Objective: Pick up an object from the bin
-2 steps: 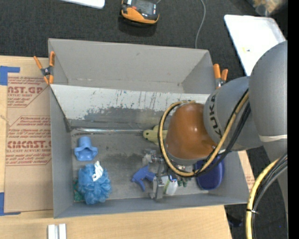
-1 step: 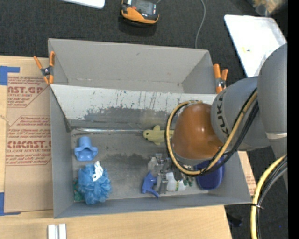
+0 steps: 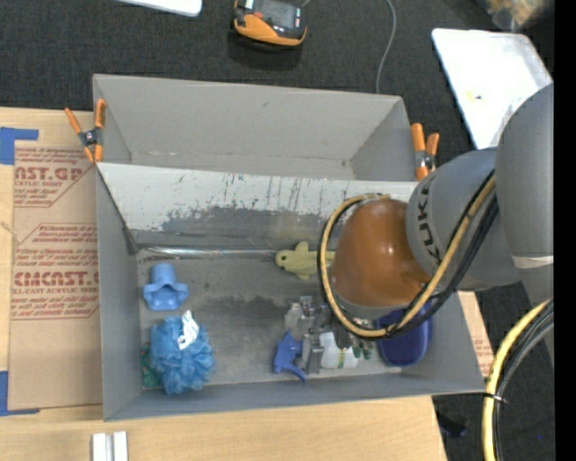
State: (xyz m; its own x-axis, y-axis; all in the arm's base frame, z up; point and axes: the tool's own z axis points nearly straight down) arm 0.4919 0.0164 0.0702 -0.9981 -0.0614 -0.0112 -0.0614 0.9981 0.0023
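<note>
A dark surface [image 3: 342, 45] stretched across the top. On it lay an orange-and-black device [image 3: 270, 20], a thin cable [image 3: 392, 36] and a white sheet [image 3: 486, 72].

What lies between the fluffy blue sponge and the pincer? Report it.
In the camera view, bare grey bin floor from the fluffy blue sponge to a small blue piece beside the pincer.

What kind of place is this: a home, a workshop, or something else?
Probably a robotics lab test bench: a grey KUKA robot arm reaches into a grey metal bin holding loose toy-like bits, such as a blue fluffy bundle and a pale yellow plastic piece.
</note>
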